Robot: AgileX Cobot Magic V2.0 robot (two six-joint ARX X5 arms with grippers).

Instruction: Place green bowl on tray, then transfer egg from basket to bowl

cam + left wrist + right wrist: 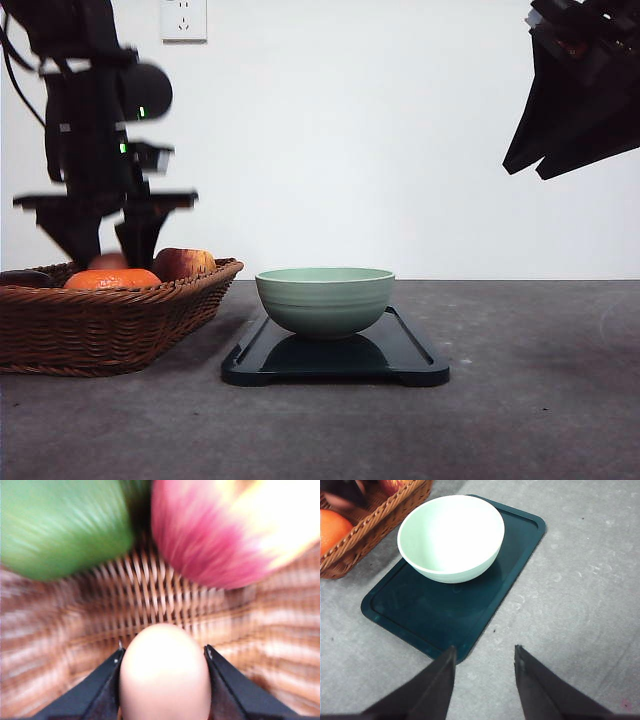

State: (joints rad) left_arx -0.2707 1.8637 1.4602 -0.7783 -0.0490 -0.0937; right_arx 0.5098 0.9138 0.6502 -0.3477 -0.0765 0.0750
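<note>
Left gripper (164, 655): its two black fingers (97, 690) are clamped on the egg (165, 672), one on each side, down inside the basket (110, 325).
Egg: pale and smooth, held just above the woven floor of the basket; it is not in the bowl.
Around the egg: a green fruit (60, 525) and a red and yellow apple (235, 530) lie on the wicker beyond it, both blurred, with a narrow gap between them.
In the way: from the front, the left arm (95, 150) comes straight down over the basket and the fruit hides the fingertips and all but the top of the egg.
Basket: brown wicker, standing on the table (540, 400) just beside the tray (410, 355); the front view shows an orange (112, 279), a reddish apple (183, 263) and something dark (22, 277) at its far edge.
Tray: black, flat on the table, the bowl (325, 298) resting on it toward the end nearer the basket.
Bowl: pale green, upright, nothing in it.
Right gripper (484, 677): fingers apart, holding nothing, raised above the table well clear of the basket, to the right of the tray.
</note>
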